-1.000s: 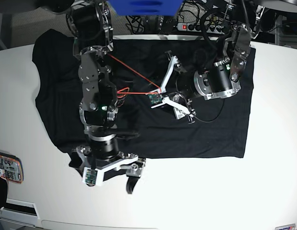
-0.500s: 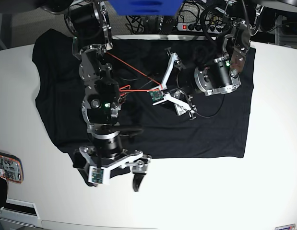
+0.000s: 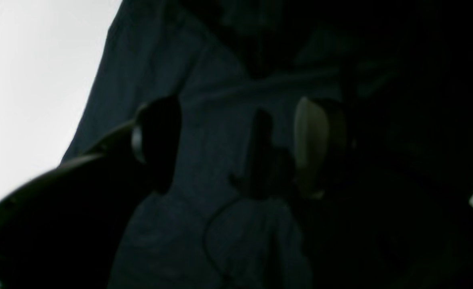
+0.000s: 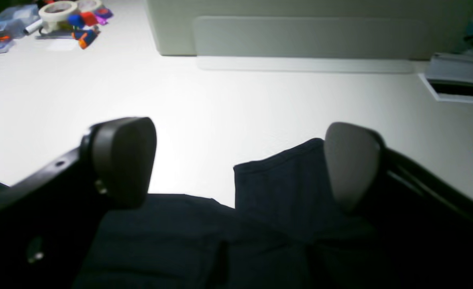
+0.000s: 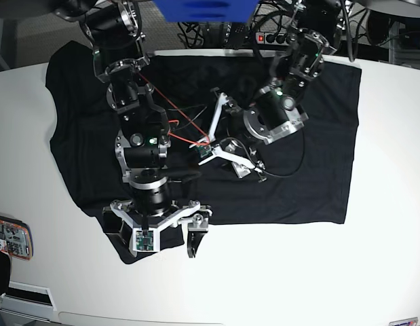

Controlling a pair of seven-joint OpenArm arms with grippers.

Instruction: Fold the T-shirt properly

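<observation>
The black T-shirt (image 5: 318,176) lies spread flat on the white table (image 5: 386,258). My right gripper (image 5: 155,244) hangs open over the shirt's front-left corner. In the right wrist view the right gripper (image 4: 236,160) straddles the cloth edge (image 4: 172,241), and a sleeve flap (image 4: 284,184) lies beside one of its pads (image 4: 351,164). Nothing is pinched. My left gripper (image 5: 235,136) hovers open over the middle of the shirt. The left wrist view is dark: the left gripper (image 3: 240,144) has its pads apart above the cloth (image 3: 220,241), holding nothing.
A small coloured device (image 5: 9,238) lies at the table's left edge. Cables and a power strip (image 5: 264,37) run behind the table. The right wrist view shows a tape roll and small toys (image 4: 64,10) far off, a grey panel (image 4: 308,28) and papers (image 4: 457,76).
The left arm has swung inward, carrying its open gripper further toward the shirt's middle. The right gripper has shifted slightly at the front corner, still open.
</observation>
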